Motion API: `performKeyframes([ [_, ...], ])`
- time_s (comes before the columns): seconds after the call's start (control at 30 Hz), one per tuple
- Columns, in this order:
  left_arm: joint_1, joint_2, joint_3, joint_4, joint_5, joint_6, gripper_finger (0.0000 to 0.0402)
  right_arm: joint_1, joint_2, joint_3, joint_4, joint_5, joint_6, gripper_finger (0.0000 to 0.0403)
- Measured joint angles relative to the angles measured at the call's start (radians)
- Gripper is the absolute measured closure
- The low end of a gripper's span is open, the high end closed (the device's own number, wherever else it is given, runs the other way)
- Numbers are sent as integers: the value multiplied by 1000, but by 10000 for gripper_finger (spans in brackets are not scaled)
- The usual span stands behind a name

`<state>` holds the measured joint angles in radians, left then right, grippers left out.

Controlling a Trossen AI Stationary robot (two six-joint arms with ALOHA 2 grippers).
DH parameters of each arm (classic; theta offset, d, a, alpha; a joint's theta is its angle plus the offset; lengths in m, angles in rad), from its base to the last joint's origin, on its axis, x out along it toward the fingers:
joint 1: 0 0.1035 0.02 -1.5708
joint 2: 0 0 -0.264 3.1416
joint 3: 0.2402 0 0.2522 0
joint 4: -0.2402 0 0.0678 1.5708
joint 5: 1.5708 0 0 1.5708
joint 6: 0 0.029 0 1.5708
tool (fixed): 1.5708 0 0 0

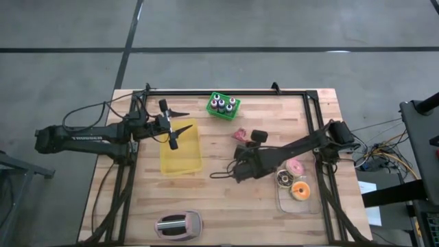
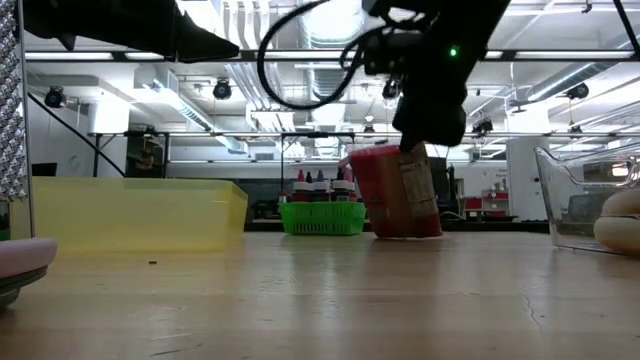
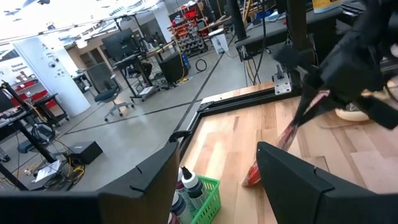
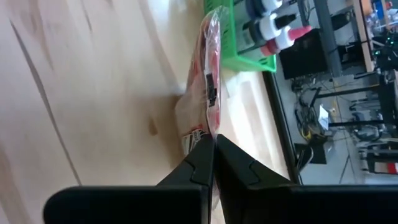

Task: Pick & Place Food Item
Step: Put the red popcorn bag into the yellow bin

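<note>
A red and pink food packet (image 2: 398, 195) stands upright on the table, in front of a green basket of bottles (image 1: 223, 106). It also shows in the high view (image 1: 239, 134) and the left wrist view (image 3: 289, 134). My right gripper (image 4: 212, 146) is shut on it from above. A yellow bin (image 1: 180, 147) lies left of the middle. My left gripper (image 1: 171, 130) hangs open and empty over the bin's far left corner. My right gripper pinches the packet's thin top edge (image 4: 210, 124) between its two shut fingers. The fingers come from above, pointing down (image 2: 415, 140). The packet hangs upright, a little tilted, below them, with its lower end (image 3: 250, 178) down at the table top.
A clear container (image 1: 288, 202) with donuts stands at the right, near the right arm. A pink toaster (image 1: 180, 224) sits at the near edge. A black frame (image 1: 226, 90) runs along the table's far and side edges.
</note>
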<state>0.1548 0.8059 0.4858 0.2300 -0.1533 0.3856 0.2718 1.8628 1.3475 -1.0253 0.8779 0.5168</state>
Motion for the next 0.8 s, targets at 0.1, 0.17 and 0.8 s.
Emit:
performKeyframes([
  [0.1, 0, 0, 0, -7, 5, 3, 184, 0, -14, 12, 9, 12, 0, 396],
  [0.17, 0, 0, 0, -7, 9, 3, 184, 0, -23, 16, 22, 18, -2, 396],
  [0.8, 0, -6, 0, -13, 85, -5, 184, -2, -88, 18, 208, 128, -129, 396],
])
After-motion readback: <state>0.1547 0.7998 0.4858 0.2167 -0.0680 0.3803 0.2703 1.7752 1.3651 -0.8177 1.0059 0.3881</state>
